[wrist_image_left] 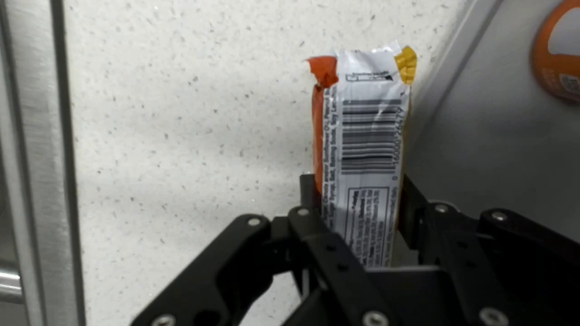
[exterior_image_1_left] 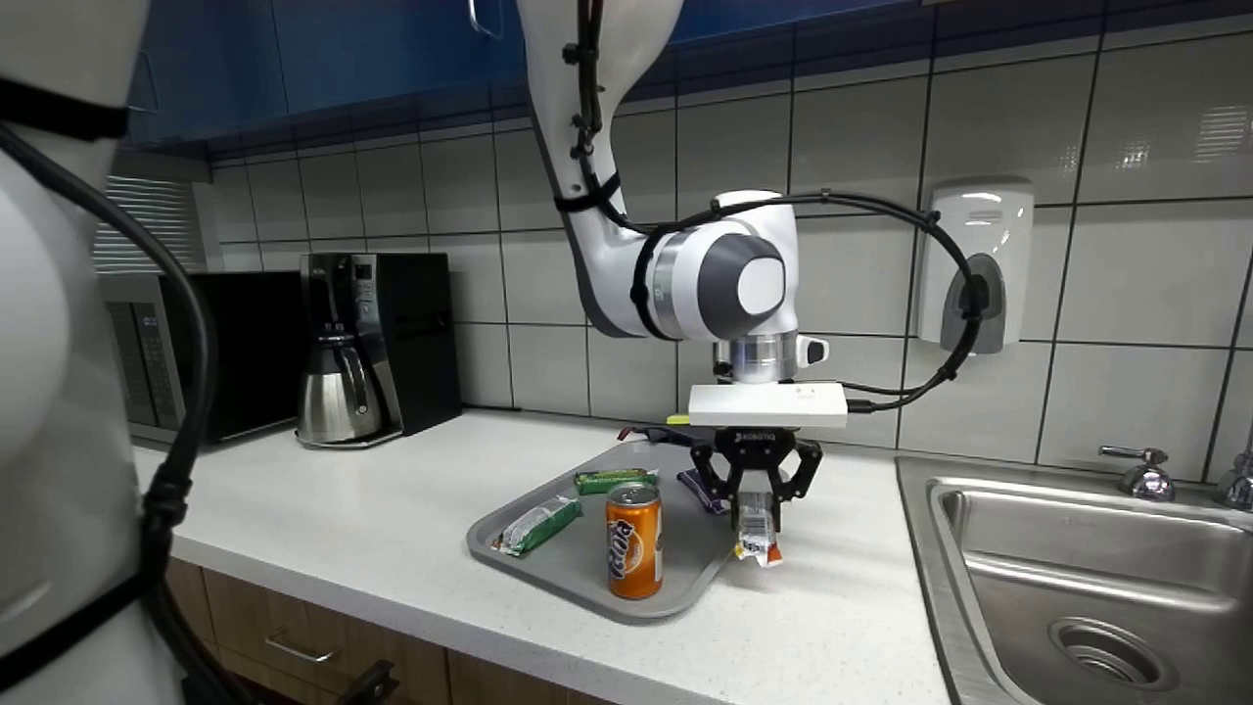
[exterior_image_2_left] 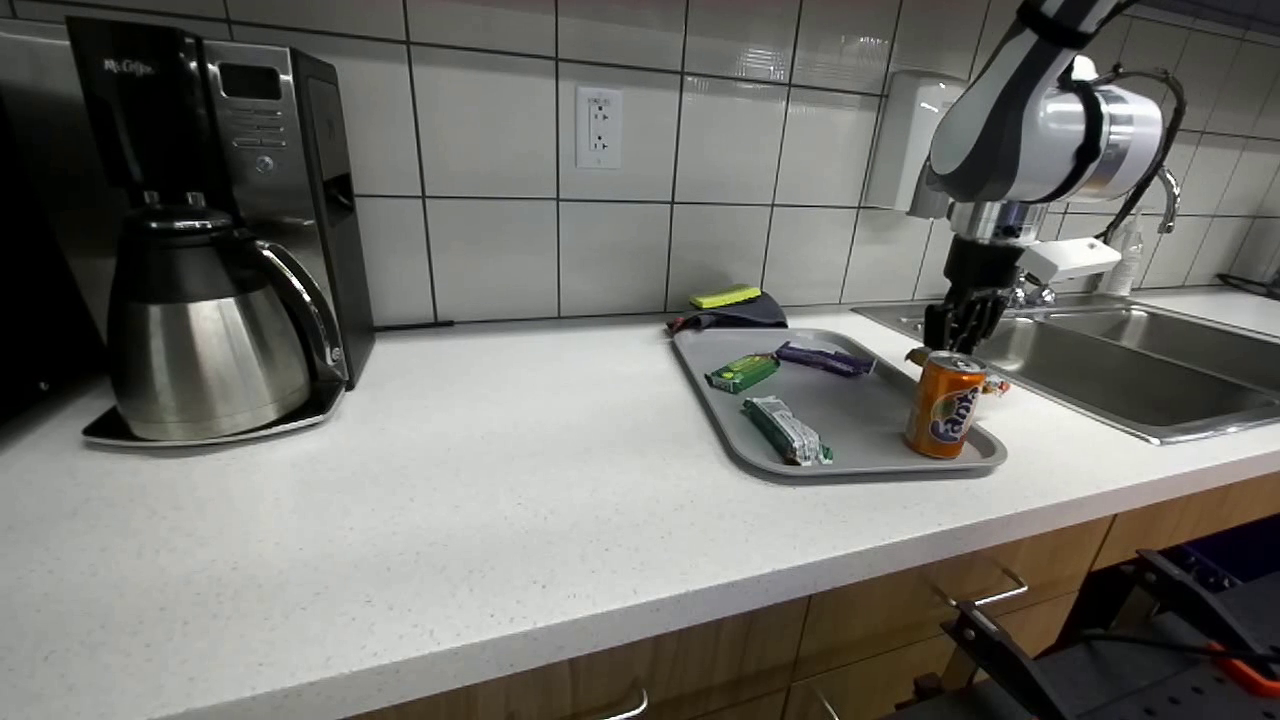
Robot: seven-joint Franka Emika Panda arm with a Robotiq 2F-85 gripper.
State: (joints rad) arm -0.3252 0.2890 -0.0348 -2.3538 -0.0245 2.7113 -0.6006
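The gripper [exterior_image_1_left: 756, 517] is clamped on a bar [wrist_image_left: 362, 136], with its fingers [wrist_image_left: 411, 208] along the wrapper's two long sides. The bar is at the edge of the tray [exterior_image_2_left: 860, 410] nearest the sink [exterior_image_1_left: 1175, 597]; whether it touches the counter [exterior_image_2_left: 480, 480] I cannot tell. The wrist view alone brings out the small print beside the barcode. In an exterior view the can [exterior_image_2_left: 945, 405] stands in front of the bar, so that mostly its ends show.

The can is upright on the tray, at the front near the bar; both exterior views show it whole, while the wrist view cuts it off at the side. Only the exterior views take in the green bar [exterior_image_1_left: 615, 480] and the white-green bar [exterior_image_1_left: 538, 526], both lying on the tray's side away from the sink. The purple bar [exterior_image_2_left: 825, 360], toward the tray's back, is partly behind the gripper in an exterior view.

Behind the tray, a sponge [exterior_image_2_left: 725, 297] lies plainly on a cloth [exterior_image_2_left: 740, 315] in an exterior view. The coffee maker [exterior_image_2_left: 200, 230], well apart from the tray, is in both exterior views; the outlet [exterior_image_2_left: 600, 128], on the wall behind the tray, shows only in an exterior view.
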